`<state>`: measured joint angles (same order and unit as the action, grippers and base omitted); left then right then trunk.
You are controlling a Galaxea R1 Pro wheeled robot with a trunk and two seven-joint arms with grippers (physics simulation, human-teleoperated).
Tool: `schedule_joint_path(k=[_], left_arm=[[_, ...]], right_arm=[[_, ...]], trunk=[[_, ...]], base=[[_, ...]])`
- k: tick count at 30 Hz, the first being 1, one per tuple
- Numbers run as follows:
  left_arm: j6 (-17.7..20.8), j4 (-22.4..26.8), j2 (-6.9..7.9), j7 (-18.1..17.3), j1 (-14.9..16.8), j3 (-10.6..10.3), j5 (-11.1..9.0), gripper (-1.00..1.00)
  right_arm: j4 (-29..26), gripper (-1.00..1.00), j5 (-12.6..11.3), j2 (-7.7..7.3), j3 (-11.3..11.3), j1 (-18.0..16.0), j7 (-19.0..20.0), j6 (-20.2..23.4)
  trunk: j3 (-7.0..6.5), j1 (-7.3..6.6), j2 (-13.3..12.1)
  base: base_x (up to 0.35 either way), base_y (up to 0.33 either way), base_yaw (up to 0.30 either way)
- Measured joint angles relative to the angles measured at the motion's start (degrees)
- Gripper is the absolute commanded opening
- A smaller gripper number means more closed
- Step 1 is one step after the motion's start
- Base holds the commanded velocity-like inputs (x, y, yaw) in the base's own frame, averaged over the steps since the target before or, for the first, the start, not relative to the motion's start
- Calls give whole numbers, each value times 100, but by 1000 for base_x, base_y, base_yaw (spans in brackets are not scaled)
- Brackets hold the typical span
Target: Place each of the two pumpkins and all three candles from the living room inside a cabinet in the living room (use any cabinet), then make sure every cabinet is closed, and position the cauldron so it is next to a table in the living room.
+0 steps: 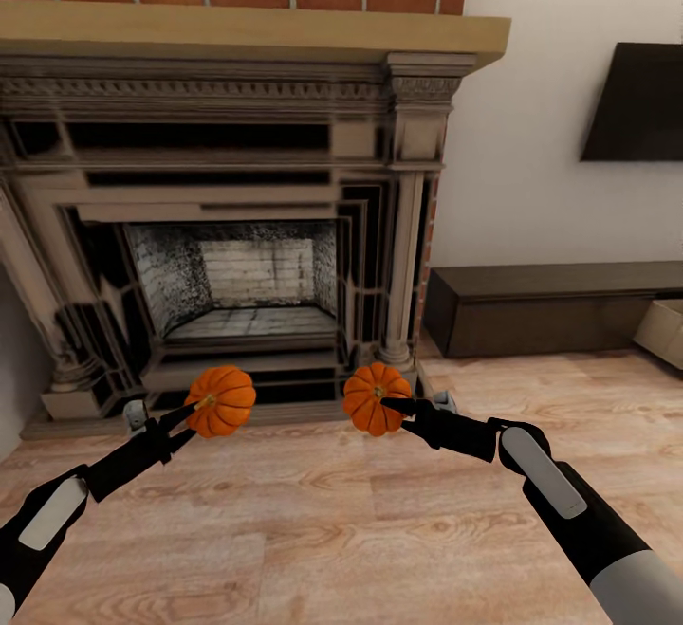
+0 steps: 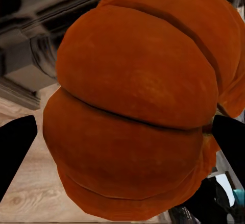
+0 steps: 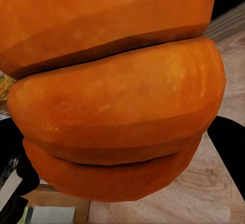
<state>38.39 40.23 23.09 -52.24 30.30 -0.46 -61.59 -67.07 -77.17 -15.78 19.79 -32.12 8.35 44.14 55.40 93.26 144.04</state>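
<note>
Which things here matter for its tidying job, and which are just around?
Part of the job:
- pumpkin held in the left claw
- pumpkin held in the right claw
- low dark cabinet, one drawer open

Just around:
- fireplace
- wall television

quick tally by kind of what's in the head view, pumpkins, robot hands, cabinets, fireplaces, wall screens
Bright-orange ribbed pumpkins: 2, one held in the left hand, one held in the right hand
Black robot hands: 2
Long low dark-brown wooden cabinet: 1
Grey carved fireplace under a brick wall: 1
Dark flat wall screen: 1
Total: 7
</note>
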Motion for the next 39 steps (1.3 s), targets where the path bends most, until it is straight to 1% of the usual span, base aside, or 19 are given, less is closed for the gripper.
schedule_joint_path(k=[2,6,15,39], left_arm=[[198,-19,-1,-206,-1,-1,25,-100],[275,-53,0,-374,1,5,75,-100],[281,-62,-1,-400,1,3,93,-100],[260,-56,0,-409,0,-1,111,-100]], right_arm=[[0,-100,-4,0,-1,0,0,0],[5,-100,-15,-1,-6,1,-1,0],[144,-100,1,-1,-8,2,13,-1],[202,-100,32,-2,-9,3,15,-11]], trunk=[[-6,0,0],[-15,0,0],[-37,0,0],[-99,1,-1]], base=[[0,0,-4],[0,0,-150],[0,0,-267],[0,0,-277]])
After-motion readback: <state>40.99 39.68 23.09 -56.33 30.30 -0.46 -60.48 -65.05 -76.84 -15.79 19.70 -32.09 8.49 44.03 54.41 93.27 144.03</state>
